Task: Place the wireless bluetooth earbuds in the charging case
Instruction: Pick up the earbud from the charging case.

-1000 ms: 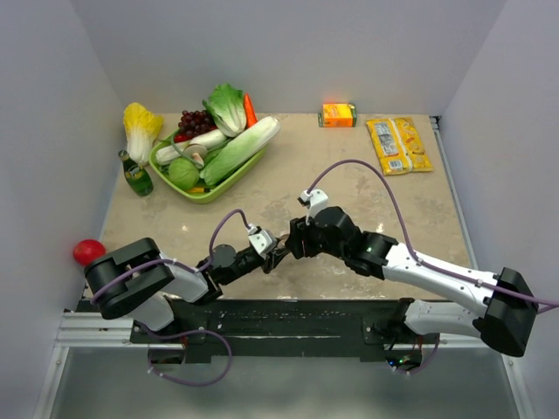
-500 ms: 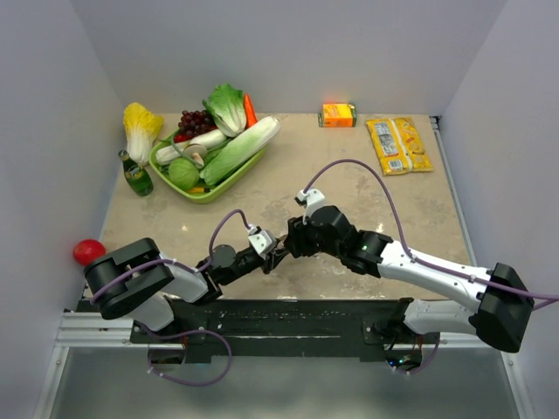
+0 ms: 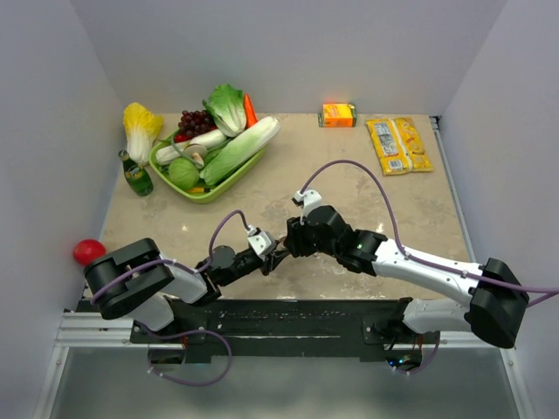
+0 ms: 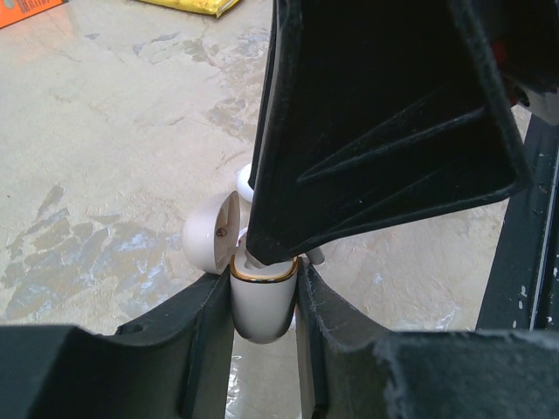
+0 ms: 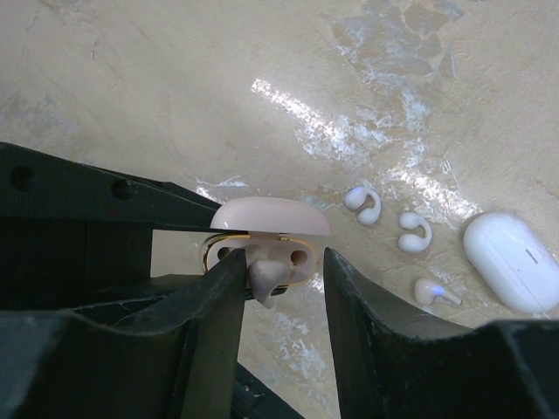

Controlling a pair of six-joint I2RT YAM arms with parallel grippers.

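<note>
The charging case [image 4: 262,305], white with a gold rim, stands upright with my left gripper [image 4: 264,279] shut on its body; its lid [image 4: 210,236] hangs open. From above, my right gripper [image 5: 284,262] hovers right over the case's mouth [image 5: 262,253], and the two grippers meet near the table's front [image 3: 279,250]. One cream earbud [image 5: 265,275] sticks out of the case and leans against one of the right fingers [image 5: 229,288], while a gap separates it from the other, so these jaws stand open. Three loose earbuds [image 5: 414,232] lie on the table beyond.
A second, closed white case [image 5: 514,260] lies by the loose earbuds. At the back stand a green tray [image 3: 205,190] of vegetables, a green bottle [image 3: 135,175], an orange carton [image 3: 339,114] and a yellow packet [image 3: 398,145]. A red ball [image 3: 87,251] sits at the left.
My right arm has crept a little to the left, closer over the case held in the left gripper. The left arm has stayed put.
</note>
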